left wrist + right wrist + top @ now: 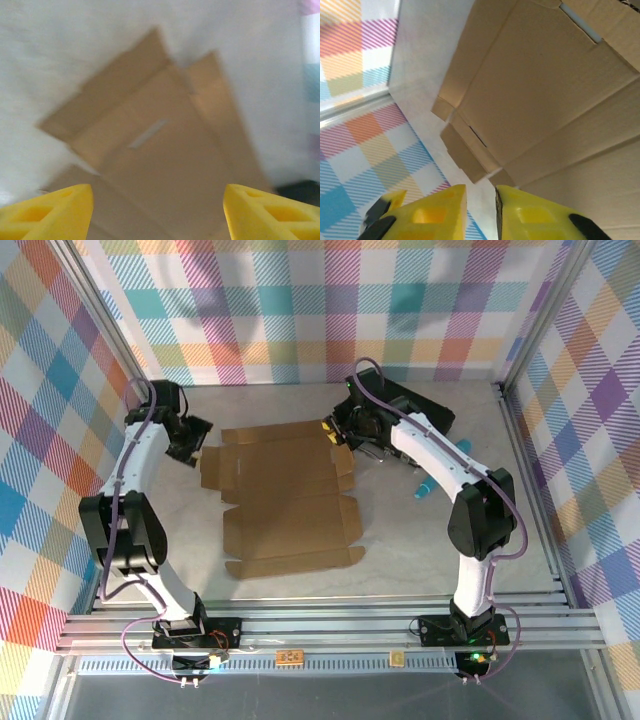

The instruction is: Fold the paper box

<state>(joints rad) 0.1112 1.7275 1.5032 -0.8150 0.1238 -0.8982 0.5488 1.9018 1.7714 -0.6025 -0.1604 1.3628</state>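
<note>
Lying flat, brown corrugated die-cut paper box (285, 498), left claw (158, 200) wide apart, right claw (480, 200) barely parted.

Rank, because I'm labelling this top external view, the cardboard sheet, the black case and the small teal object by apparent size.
1. cardboard sheet, largest by far.
2. black case; the right arm hides part of it, so its full extent is unsure.
3. teal object, smallest.

free: table (400, 560) near edge | blocked: paper box (285, 490) centre, black case (428, 406) far right
</note>
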